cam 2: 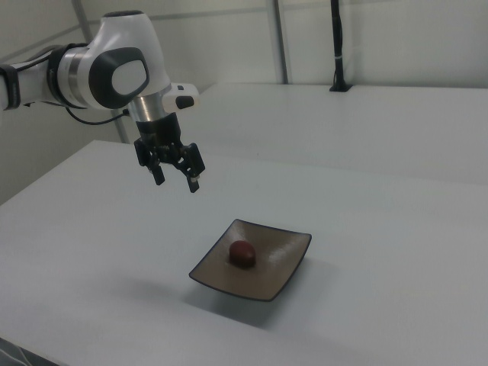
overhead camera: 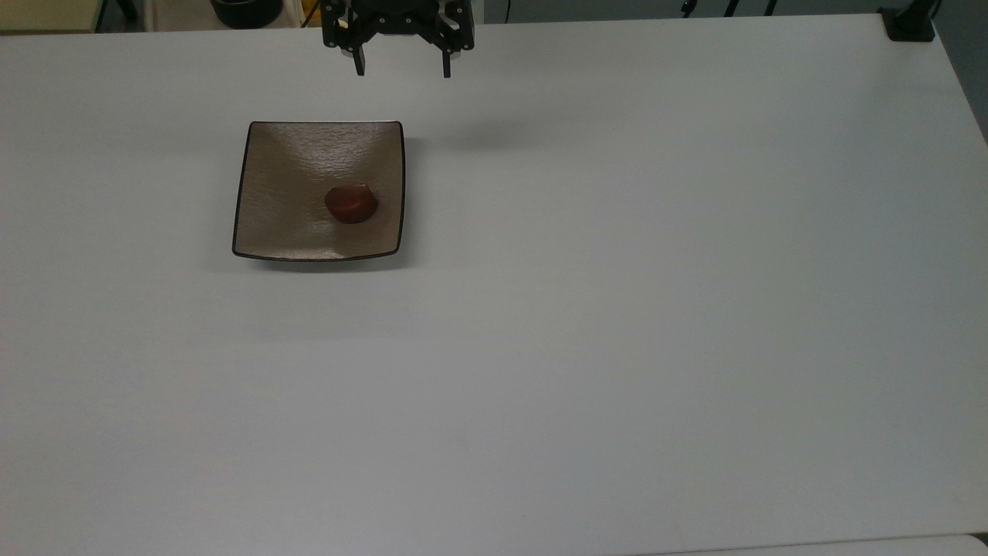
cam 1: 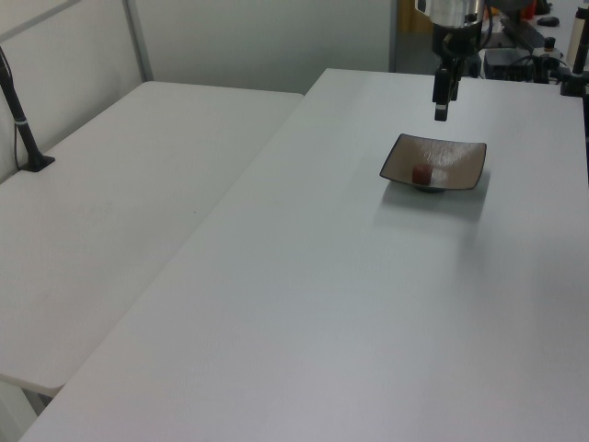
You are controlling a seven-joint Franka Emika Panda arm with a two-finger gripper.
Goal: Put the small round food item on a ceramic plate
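Food item sits on plate, gripper hangs open above

Food item aside for a moment, the biggest thing here is the pale grey tabletop (overhead camera: pixel 617 309), broad and flat, with a second white table (cam 1: pixel 138 184) butted against it on the left view's left. A black post (cam 1: pixel 23 120) stands on that second table near the left view's left edge.

Next in size is the arm (cam 2: pixel 99 65), white with dark joints, reaching in from the right view's left. It carries the gripper (overhead camera: pixel 402 71) pointed straight down, well above the tabletop. Its two dark fingers (cam 2: pixel 158 177) stand spread apart with nothing between them. In the top view the gripper hangs just past the plate's far edge, toward the top view's right corner of that edge.

The plate (overhead camera: pixel 285 201) is square, shallow, glossy taupe-brown with a thin dark rim and lifted corners. It lies flat on the tabletop, in the upper left part of the top view.

Smallest is the food item (overhead camera: pixel 351 204), a glossy dark red-brown lump. It rests inside the plate, off centre toward the top view's right edge of the plate, apart from the rim. In the right view it sits near the plate's middle (cam 2: pixel 242 254), well below and clear of the gripper.
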